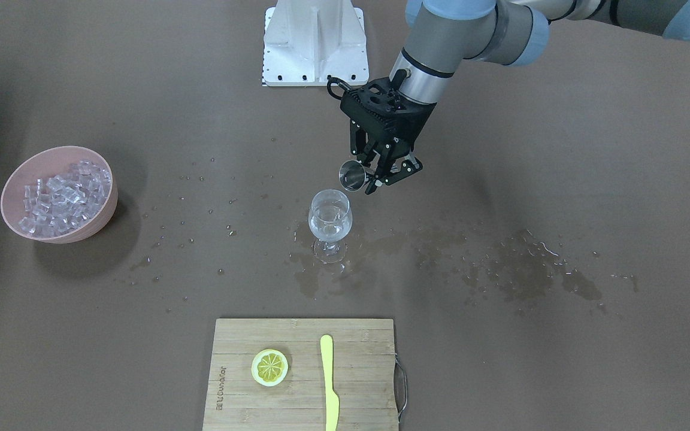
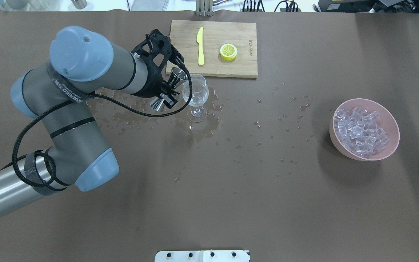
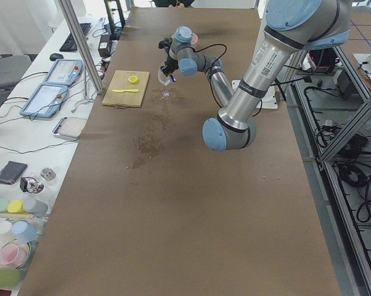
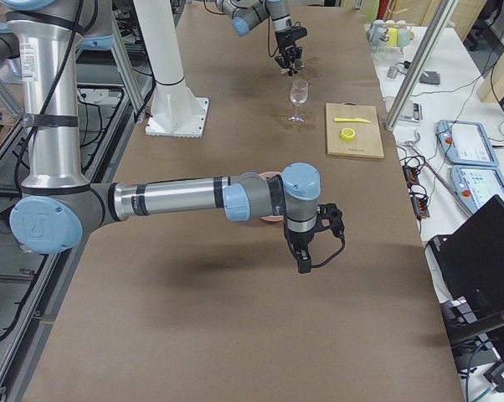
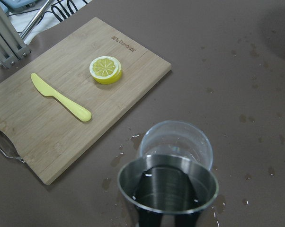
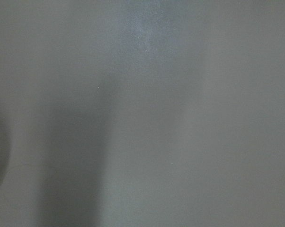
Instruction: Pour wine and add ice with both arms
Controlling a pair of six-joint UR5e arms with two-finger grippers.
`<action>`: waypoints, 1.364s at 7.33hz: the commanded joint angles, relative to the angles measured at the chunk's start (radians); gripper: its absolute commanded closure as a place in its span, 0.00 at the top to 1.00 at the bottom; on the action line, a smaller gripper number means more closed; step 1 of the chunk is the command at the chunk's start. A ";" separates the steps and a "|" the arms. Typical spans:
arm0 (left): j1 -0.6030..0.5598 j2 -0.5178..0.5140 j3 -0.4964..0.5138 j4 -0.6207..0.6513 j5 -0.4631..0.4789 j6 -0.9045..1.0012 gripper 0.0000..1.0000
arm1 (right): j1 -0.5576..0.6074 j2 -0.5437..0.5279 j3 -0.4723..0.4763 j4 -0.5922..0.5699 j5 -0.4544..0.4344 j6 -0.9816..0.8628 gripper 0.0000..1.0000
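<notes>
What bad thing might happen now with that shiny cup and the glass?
1. The left tool holds the metal cup tipped just beside the stemmed glass, so a small nudge might knock the glass over.
2. The table around the glass is already wet with spills, so more pouring could miss the rim, and the glass foot may slide.

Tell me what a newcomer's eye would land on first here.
The left gripper, above mid-table, holds a metal jigger tipped toward a stemmed glass with clear liquid in it. Wet splashes spread over the brown table around it, and a pink bowl heaped with ice cubes sits alone toward the robot's right.
</notes>
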 commanded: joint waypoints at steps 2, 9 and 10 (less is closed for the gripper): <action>0.024 -0.044 0.002 0.136 0.002 0.004 0.00 | 0.000 0.002 -0.005 0.000 0.000 0.000 1.00; 0.049 -0.133 0.033 0.329 0.038 0.010 0.00 | 0.000 0.000 -0.007 0.000 0.003 0.000 1.00; 0.047 -0.139 0.040 0.332 0.036 0.010 0.00 | 0.000 0.000 -0.007 0.000 0.003 0.000 1.00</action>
